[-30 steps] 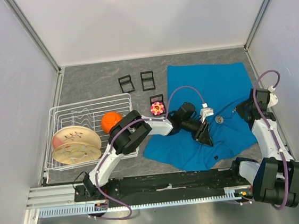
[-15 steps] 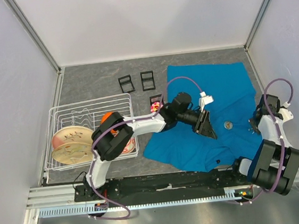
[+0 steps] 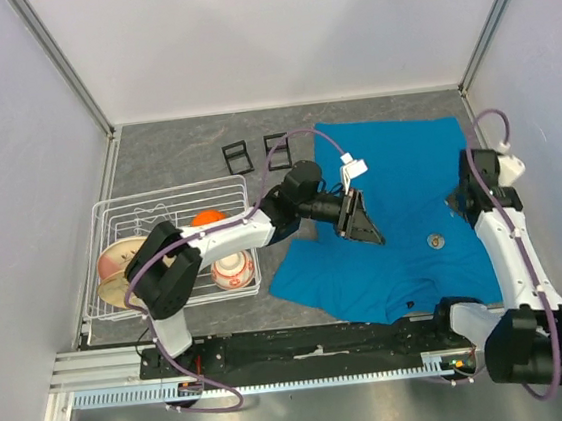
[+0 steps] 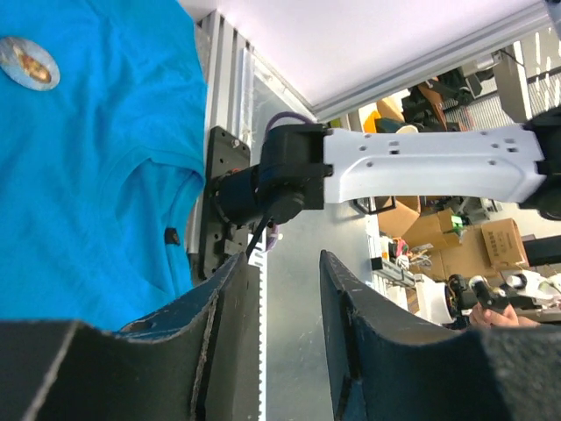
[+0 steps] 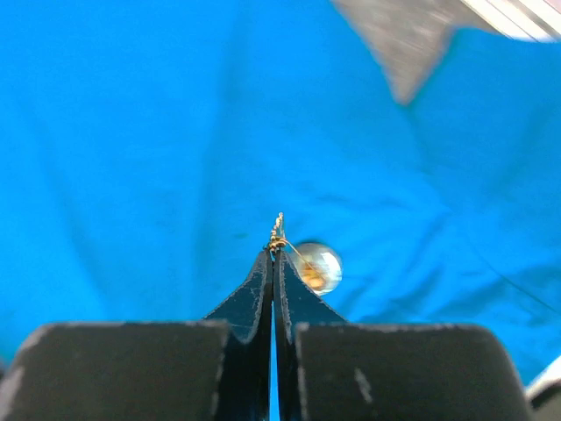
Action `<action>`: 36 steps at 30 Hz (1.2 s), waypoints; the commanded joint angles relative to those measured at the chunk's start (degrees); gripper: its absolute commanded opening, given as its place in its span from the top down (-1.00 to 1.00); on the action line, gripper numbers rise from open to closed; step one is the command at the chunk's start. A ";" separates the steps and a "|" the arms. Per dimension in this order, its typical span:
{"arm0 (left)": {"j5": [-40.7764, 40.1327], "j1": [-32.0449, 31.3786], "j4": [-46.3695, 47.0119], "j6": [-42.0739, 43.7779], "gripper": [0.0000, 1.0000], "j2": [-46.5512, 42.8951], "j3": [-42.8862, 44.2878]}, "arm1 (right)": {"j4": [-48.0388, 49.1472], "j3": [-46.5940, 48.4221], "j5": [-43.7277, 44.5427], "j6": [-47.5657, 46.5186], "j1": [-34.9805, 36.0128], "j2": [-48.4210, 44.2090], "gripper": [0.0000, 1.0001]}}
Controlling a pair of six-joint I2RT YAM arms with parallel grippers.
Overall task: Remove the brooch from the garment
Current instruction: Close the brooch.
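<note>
The teal-blue garment (image 3: 407,167) lies spread on the grey table, its lower edge bunched. A small round brooch (image 3: 433,241) sits on it right of the middle, and shows as a shiny disc (image 5: 317,266) in the right wrist view and a disc (image 4: 31,61) in the left wrist view. My right gripper (image 3: 453,204) hovers just up-right of the disc; the right gripper (image 5: 277,250) is shut on a tiny gold pin piece (image 5: 277,235). A thin gold wire seems to run from that piece toward the disc. My left gripper (image 3: 363,224) hangs open over the garment's left part, and nothing lies between the open left gripper (image 4: 280,289) fingers.
A white wire dish rack (image 3: 110,213) at the left holds plates (image 3: 115,260), an orange bowl (image 3: 206,218) and a white-and-red ball (image 3: 229,269). Two black frames (image 3: 238,157) stand behind the left arm. Walls close in the table's sides and back.
The left arm has swung back and left, lifting off the garment with its jaws widening. The right gripper swung out to the right, then came back up-left near the brooch. The disc drifted slightly down-right.
</note>
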 commanded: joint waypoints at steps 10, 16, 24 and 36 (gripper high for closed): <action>-14.54 12.05 -29.84 -6.51 -0.03 -24.21 -1.59 | 27.09 2.55 -3.15 -31.96 41.71 -4.54 1.00; -10.69 23.04 -28.20 -26.29 -0.19 -31.60 -8.54 | 63.65 -16.16 -4.82 -69.02 60.88 -8.67 1.00; -7.77 26.21 -37.33 -33.42 -0.16 -30.72 -5.90 | 73.27 -20.25 -11.23 -87.78 69.44 -9.82 1.00; -7.96 25.86 -38.83 -33.06 -0.10 -33.79 -8.18 | 79.86 -22.45 -8.87 -108.80 78.05 -7.80 1.00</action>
